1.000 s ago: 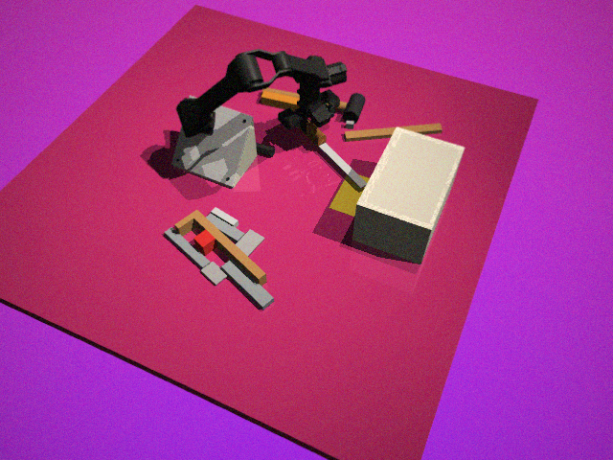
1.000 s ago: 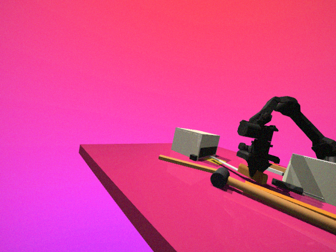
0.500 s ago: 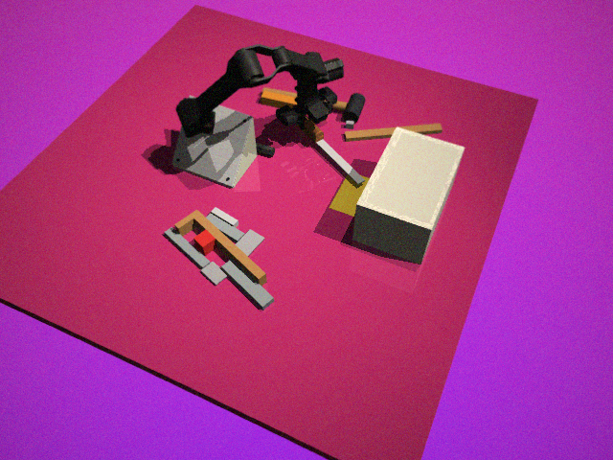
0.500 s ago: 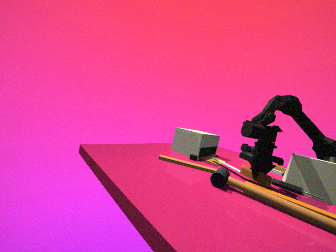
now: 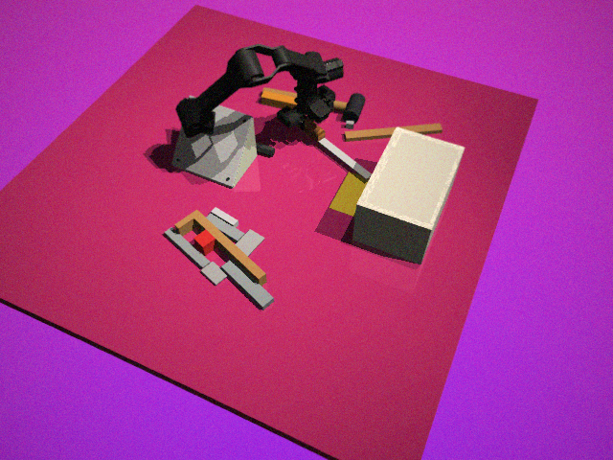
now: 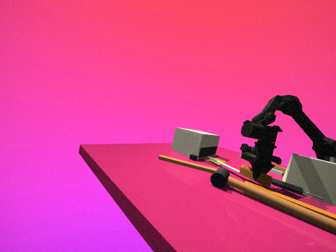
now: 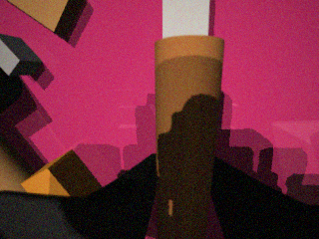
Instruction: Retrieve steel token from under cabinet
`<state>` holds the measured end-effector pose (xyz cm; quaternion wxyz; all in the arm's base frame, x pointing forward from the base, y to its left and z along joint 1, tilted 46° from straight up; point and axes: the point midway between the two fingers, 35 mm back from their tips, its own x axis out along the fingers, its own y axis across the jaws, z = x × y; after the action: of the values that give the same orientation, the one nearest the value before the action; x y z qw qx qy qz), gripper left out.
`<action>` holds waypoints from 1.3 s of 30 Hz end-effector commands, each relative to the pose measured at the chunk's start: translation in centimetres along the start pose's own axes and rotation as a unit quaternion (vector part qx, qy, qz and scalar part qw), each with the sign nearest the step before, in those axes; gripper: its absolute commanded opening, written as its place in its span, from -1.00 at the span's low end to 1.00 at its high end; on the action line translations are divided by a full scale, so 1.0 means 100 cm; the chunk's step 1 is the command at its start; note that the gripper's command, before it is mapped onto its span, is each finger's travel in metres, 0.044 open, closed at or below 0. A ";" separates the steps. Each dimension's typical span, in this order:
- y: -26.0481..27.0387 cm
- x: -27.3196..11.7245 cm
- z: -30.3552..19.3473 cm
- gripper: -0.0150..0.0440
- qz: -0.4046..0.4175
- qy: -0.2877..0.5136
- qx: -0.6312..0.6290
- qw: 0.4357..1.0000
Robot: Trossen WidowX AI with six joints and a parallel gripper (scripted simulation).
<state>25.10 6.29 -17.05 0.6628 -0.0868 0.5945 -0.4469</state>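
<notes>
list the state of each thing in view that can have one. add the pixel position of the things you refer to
gripper [image 5: 307, 126] [image 6: 256, 177] [image 7: 181, 160]: shut on the tool's wooden handle
flat-bladed tool [image 5: 341, 155] [image 6: 226, 165] [image 7: 185, 19]: held, blade reaching to the cabinet
cabinet [image 5: 411, 178] [image 6: 187, 142]: upright, standing on the table
mallet [image 5: 354, 106] [image 6: 221, 177]: lying on its side, not held
yellow marked area [image 5: 346, 195] [image 6: 219, 160]: partly hidden by the cabinet in the top view
token: not visible

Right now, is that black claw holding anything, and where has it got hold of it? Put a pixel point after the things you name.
Yes: the pincer [image 5: 309, 126] [image 6: 258, 177] [image 7: 181, 160] is shut on the flat metal blade tool's brown handle [image 5: 314, 130] [image 6: 245, 171] [image 7: 188, 75].
</notes>
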 end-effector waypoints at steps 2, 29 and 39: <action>0.001 -0.001 -0.001 -0.49 0.001 -0.005 -0.025 1.000; 0.002 -0.001 -0.001 -0.49 0.001 -0.005 -0.132 0.991; 0.002 -0.001 -0.001 -0.49 0.000 -0.005 -0.172 0.985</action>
<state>25.03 6.28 -17.12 0.6408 -0.1895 0.6568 -0.3494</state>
